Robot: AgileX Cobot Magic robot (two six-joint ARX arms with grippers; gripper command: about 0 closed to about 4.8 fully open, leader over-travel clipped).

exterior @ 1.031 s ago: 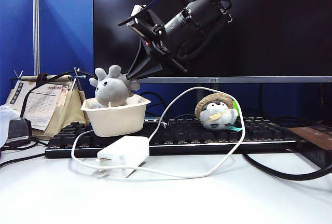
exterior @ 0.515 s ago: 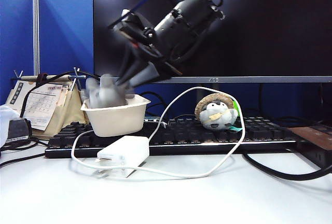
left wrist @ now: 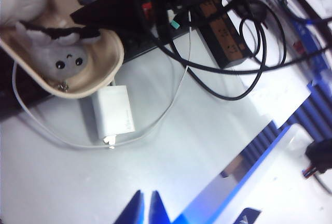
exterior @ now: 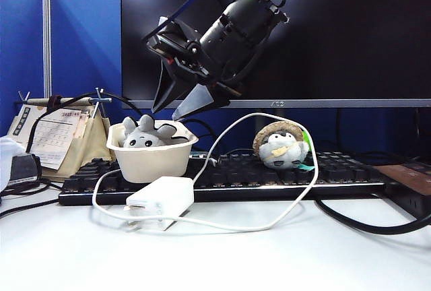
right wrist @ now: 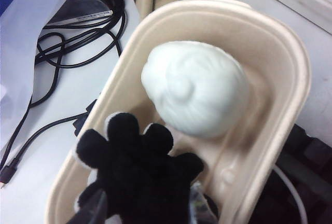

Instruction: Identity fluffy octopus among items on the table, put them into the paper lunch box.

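Note:
The fluffy octopus lies in the paper lunch box, which stands on the left end of the keyboard; its head and limbs show above the rim. My right gripper hangs open just above it, not touching. In the right wrist view the octopus looks black with thin pale edges, inside the lunch box, and the right gripper has a finger on each side of it. In the left wrist view my left gripper is shut and empty, high over the table, far from the lunch box and the octopus.
A white power adapter with a looping cable lies before the box. A small plush in a straw hat sits on the black keyboard. A monitor stands behind, a desk calendar at left. Black cables and a power strip lie at right.
The right gripper lowered the octopus into the lunch box, opened and let it go. The octopus now rests lower in the box.

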